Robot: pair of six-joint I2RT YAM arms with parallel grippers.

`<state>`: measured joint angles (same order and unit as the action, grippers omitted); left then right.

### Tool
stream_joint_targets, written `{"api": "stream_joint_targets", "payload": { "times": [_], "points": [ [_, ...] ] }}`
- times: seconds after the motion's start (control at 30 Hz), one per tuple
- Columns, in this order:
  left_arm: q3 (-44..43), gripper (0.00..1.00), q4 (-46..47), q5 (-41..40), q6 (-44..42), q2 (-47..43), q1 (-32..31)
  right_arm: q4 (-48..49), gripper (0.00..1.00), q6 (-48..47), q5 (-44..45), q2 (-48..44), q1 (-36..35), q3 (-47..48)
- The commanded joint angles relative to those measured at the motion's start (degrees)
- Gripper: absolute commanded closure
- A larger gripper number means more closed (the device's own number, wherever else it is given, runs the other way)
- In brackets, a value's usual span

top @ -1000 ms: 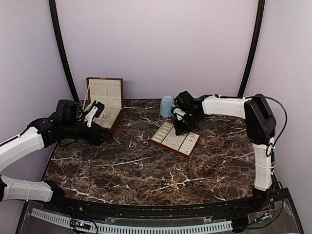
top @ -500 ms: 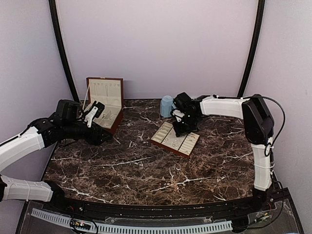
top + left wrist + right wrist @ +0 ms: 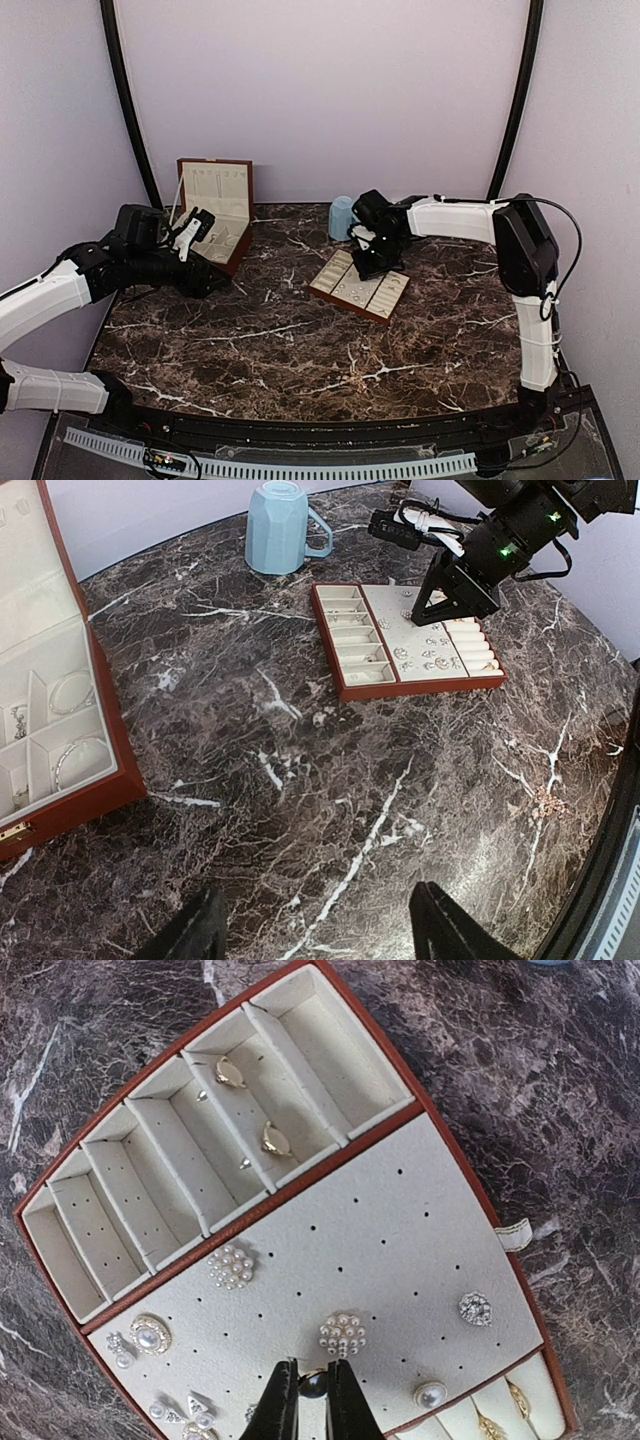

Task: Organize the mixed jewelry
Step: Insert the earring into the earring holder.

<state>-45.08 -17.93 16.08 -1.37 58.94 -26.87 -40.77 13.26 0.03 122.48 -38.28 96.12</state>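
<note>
The jewelry lies on a flat cream-lined tray (image 3: 400,1210) with brown edges, also in the top view (image 3: 358,287) and the left wrist view (image 3: 420,688). On it are pearl clusters (image 3: 343,1333), a crystal stud (image 3: 475,1308), a round pearl stud (image 3: 430,1394) and gold pieces (image 3: 275,1141) in the narrow compartments. My right gripper (image 3: 312,1400) hangs over the tray's pad and is shut on a small dark pearl earring (image 3: 313,1382); it shows above the tray in the top view (image 3: 368,262). My left gripper (image 3: 320,930) is open and empty above bare marble at the left.
An open reddish-brown wooden box (image 3: 215,205) stands at the back left, with bracelets in its cream compartments (image 3: 70,760). A light-blue mug (image 3: 342,218) stands upside down behind the tray. The table is dark veined marble (image 3: 300,340).
My right gripper is still over the tray. The left arm has not moved.
</note>
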Motion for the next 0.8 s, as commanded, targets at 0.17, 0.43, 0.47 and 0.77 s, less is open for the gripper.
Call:
{"api": "stream_joint_targets", "payload": {
  "times": [0.17,0.43,0.47,0.77],
  "points": [
    [0.1,0.34,-0.8,0.9,-0.9,-0.1,0.2,-1.3,0.92,-0.7,2.2,1.0,-0.4,1.4],
    [0.1,0.34,-0.8,0.9,-0.9,-0.1,0.2,-1.7,0.92,-0.9,2.7,1.0,-0.4,1.4],
    [0.1,0.34,-0.8,0.8,-0.9,-0.1,0.2,-1.8,0.92,-0.9,2.8,1.0,-0.4,1.3],
    [0.0,0.34,-0.8,0.9,-0.9,-0.1,0.2,-2.3,0.92,-1.0,3.5,0.7,-0.4,1.2]
  ]
}}
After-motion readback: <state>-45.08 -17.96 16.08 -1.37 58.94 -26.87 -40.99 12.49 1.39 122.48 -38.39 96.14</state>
